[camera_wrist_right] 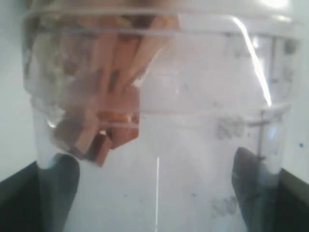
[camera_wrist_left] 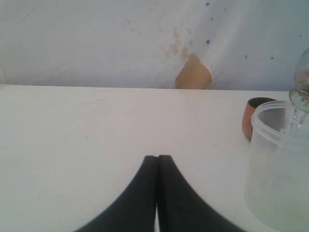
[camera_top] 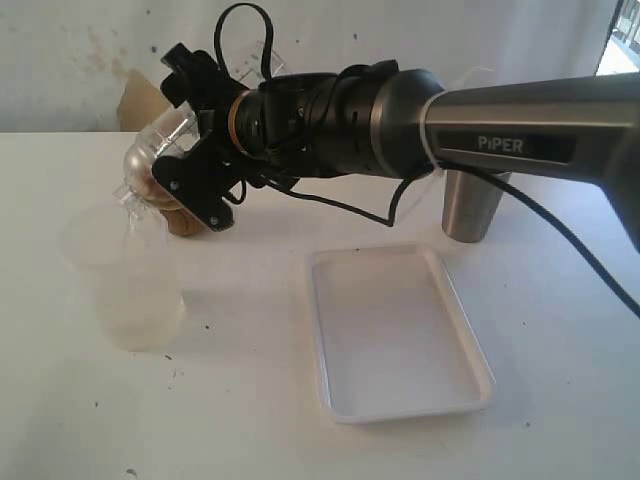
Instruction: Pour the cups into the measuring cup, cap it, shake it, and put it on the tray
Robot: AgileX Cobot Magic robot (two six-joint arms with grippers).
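Observation:
My right gripper [camera_top: 195, 150] reaches across to the left and is shut on the clear measuring cup [camera_top: 170, 130], which is tipped steeply. Its domed cap [camera_top: 138, 165] is fitted, and the narrow neck points down over a frosted cup [camera_top: 125, 290]. In the right wrist view the cylinder [camera_wrist_right: 159, 96] fills the space between both fingers [camera_wrist_right: 58, 179]. The brown wooden cup [camera_top: 185, 218] stands just behind the frosted cup and shows again as the wooden cup [camera_wrist_left: 253, 123] in the left wrist view. The steel tumbler [camera_top: 472, 205] stands at the back right. My left gripper [camera_wrist_left: 157, 157] hangs shut and empty over bare table.
The white tray [camera_top: 340, 400] lies flat in the front middle with nothing in it. The frosted cup [camera_wrist_left: 277, 169] stands close to the right of my left gripper, with the cap's neck [camera_wrist_left: 301, 96] above its rim. A white wall backs the table.

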